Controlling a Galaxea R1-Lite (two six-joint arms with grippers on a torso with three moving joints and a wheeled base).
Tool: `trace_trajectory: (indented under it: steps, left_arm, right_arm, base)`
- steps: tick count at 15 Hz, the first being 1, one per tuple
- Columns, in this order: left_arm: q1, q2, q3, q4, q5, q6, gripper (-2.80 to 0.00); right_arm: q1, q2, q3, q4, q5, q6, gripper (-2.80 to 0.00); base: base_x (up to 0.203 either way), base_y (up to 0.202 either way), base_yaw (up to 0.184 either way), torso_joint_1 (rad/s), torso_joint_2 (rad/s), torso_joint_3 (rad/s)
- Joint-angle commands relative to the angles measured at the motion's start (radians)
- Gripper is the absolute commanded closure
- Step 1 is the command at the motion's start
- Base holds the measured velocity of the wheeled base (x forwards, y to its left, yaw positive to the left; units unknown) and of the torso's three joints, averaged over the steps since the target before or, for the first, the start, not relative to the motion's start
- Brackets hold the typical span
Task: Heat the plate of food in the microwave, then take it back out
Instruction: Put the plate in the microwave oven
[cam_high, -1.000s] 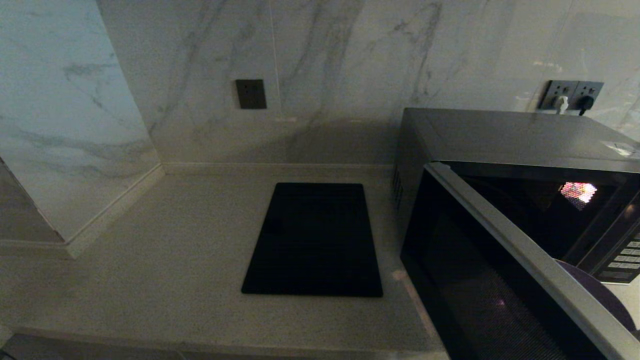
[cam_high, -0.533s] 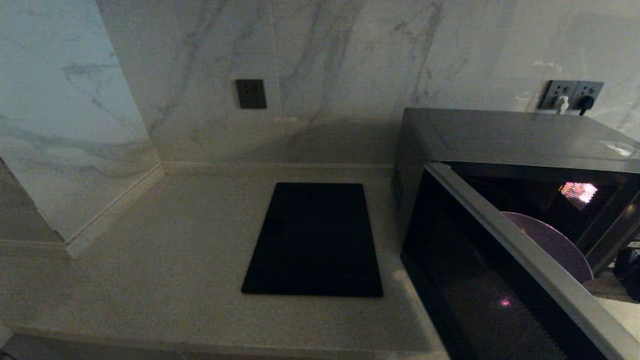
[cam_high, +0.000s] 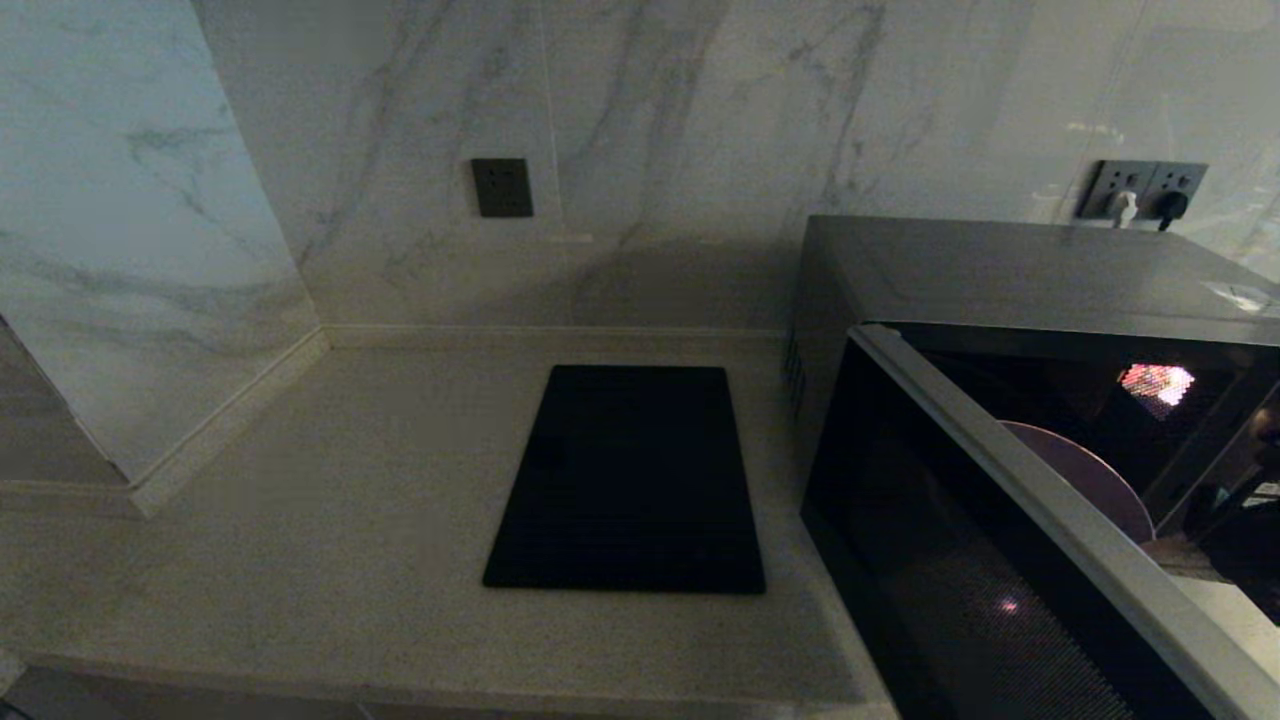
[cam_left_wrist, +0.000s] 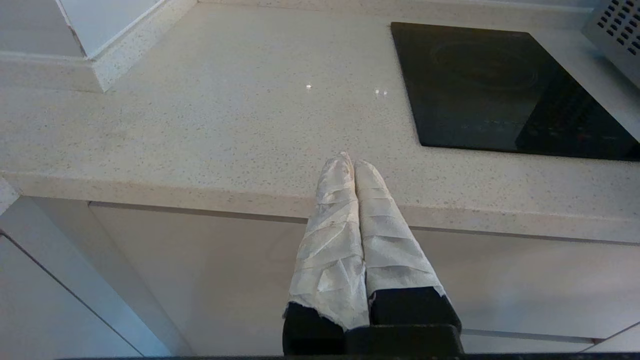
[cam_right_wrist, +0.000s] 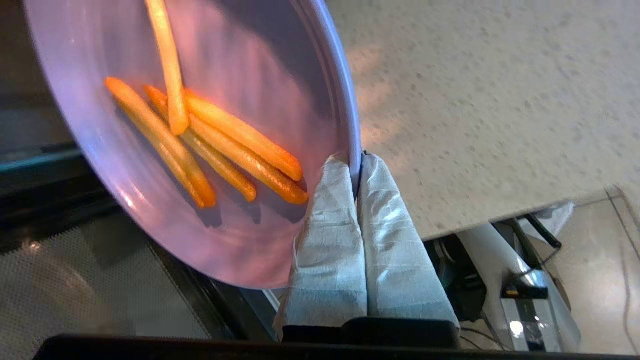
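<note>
The left gripper idles pressed closed at the counter's front edge. Nearer the work, the right gripper pinches the rim of the plate of food, which extends ahead of its fingers, over the open door toward the microwave cavity beyond

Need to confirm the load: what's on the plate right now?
Several orange-tan food sticks lie on the plate of food, its rim pinched by the right pincer. Its far edge is out of frame.
</note>
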Motion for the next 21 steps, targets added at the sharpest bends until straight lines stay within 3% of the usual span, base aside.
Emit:
trace_trajectory:
  steps: [1,21]
  left_arm:
    - [0.000,0.001,0.000,0.000,0.000,-0.001,0.00]
    - [0.000,0.001,0.000,0.000,0.000,-0.001,0.00]
  right_arm:
    - [0.031,0.018,-0.016,-0.006,-0.016,0.023,0.00]
    - [0.063,0.041,-0.068,-0.007,-0.020,0.049,0.00]
  base:
    - [0.000,0.000,0.000,0.000,0.00,0.000]
    - [0.000,0.000,0.000,0.000,0.00,0.000]
